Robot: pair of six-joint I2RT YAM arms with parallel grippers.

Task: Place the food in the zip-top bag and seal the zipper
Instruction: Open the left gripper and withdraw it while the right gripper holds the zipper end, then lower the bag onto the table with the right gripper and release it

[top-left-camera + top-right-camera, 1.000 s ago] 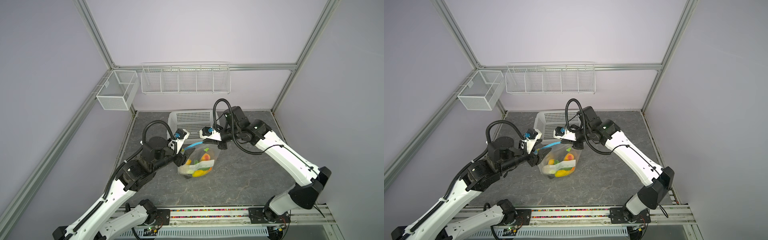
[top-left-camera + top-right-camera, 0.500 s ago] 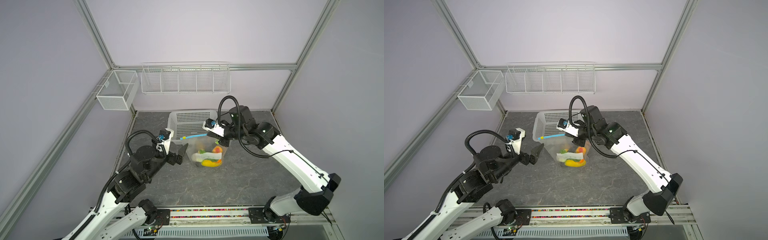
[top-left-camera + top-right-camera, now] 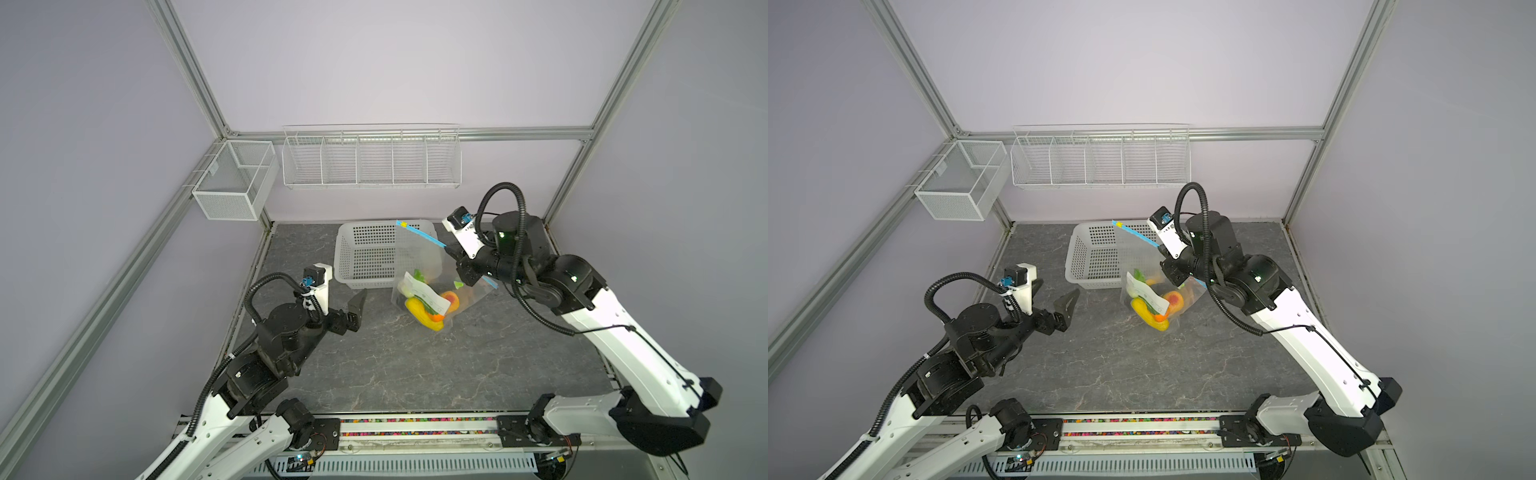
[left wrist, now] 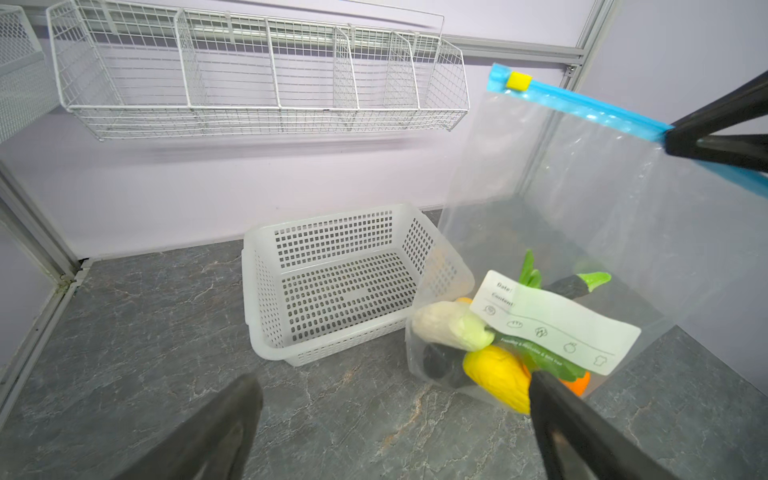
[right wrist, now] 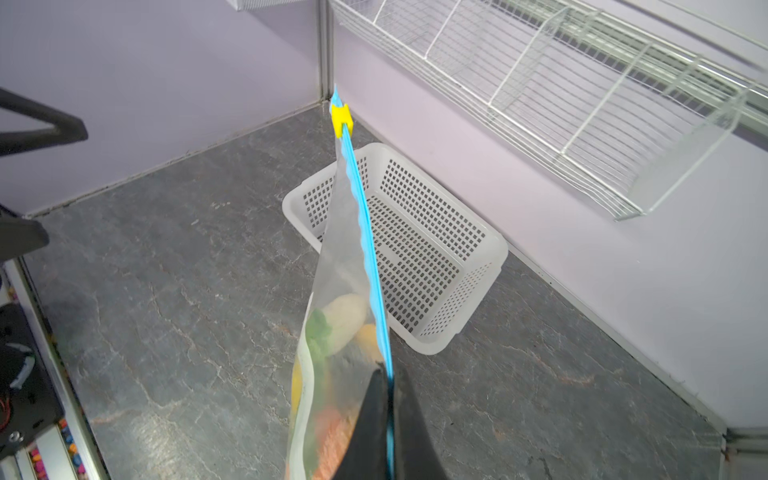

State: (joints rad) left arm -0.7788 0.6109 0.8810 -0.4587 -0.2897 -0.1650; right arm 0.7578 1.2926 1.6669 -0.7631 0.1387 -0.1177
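The food (image 3: 424, 309) all appears to be inside the zip-top bag (image 3: 419, 262) held above the desk (image 3: 415, 374), its zipper (image 3: 420, 234) seemingly closed and pinched by the right claw (image 3: 451, 251), the left claw (image 3: 1057, 291) spread, well apart; only setting down looks left.

- we see a dark grey tabletop (image 3: 395, 365) with pale marble-like veins, most of its surface bare.
- a white perforated plastic basket (image 3: 365, 257) sits upright on it, near the back edge.
- just beside the basket, the lower end of a clear zip-top bag (image 3: 428, 297) hangs just above the tabletop, its top raised.
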